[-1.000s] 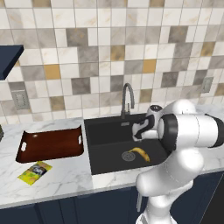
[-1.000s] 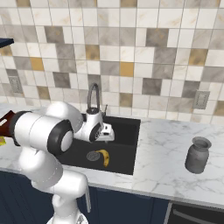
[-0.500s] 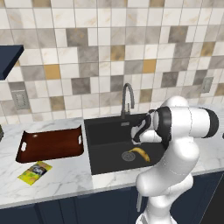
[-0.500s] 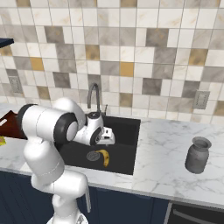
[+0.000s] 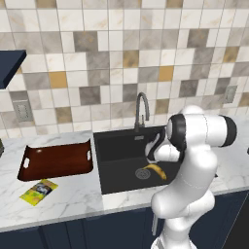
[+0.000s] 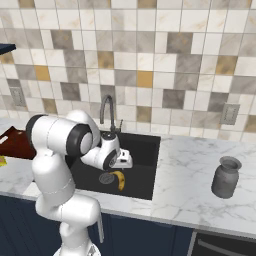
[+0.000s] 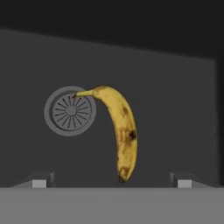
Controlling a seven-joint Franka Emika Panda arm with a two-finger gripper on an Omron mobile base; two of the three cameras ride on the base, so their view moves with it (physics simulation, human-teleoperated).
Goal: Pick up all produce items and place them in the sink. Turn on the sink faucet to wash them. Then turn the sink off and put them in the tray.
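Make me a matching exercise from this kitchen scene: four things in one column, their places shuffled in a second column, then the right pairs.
Things:
1. banana
2. tray
3. packet
4. jar

Places:
A. on the counter right of the sink
B. on the sink floor, stem tip over the drain
C. on the counter in front of the tray
D. on the counter left of the sink

Pairs: 1-B, 2-D, 3-C, 4-A

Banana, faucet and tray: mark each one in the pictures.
banana (image 7: 123, 133): hand view, middle of its curved body, lying on the sink floor.
faucet (image 5: 141, 108): left base view, on the arched spout.
tray (image 5: 56, 162): left base view, on its bare floor.
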